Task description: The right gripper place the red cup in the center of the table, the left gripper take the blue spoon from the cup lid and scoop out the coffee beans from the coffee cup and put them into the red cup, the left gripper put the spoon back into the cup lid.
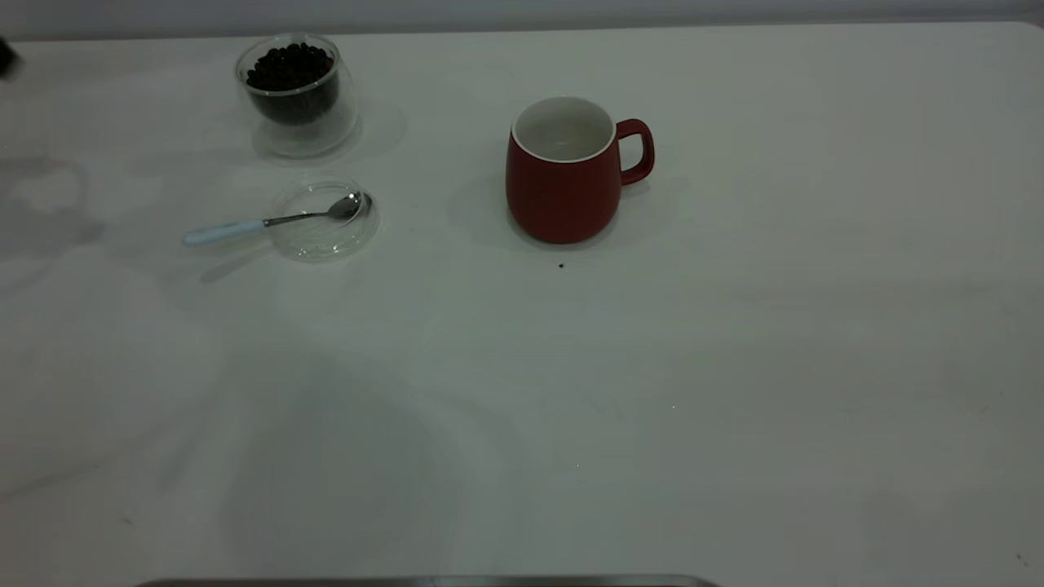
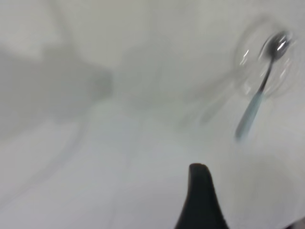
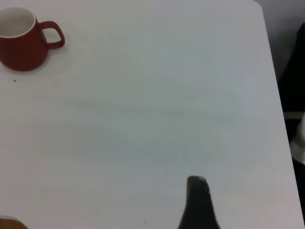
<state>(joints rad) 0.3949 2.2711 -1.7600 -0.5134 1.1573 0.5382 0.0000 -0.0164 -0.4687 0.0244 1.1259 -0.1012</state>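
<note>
The red cup (image 1: 563, 175) is standing upright near the middle of the table (image 1: 734, 367), apparently already placed. The blue spoon (image 1: 269, 220) is lying across the cup lid (image 1: 324, 222), handle pointing to nine o'clock (easy to grab). From the left gripper (image 2: 200, 200), it lies at about one o'clock, well apart; its fingers are spread, but I cannot tell whether the right gripper's fingers are.
</note>
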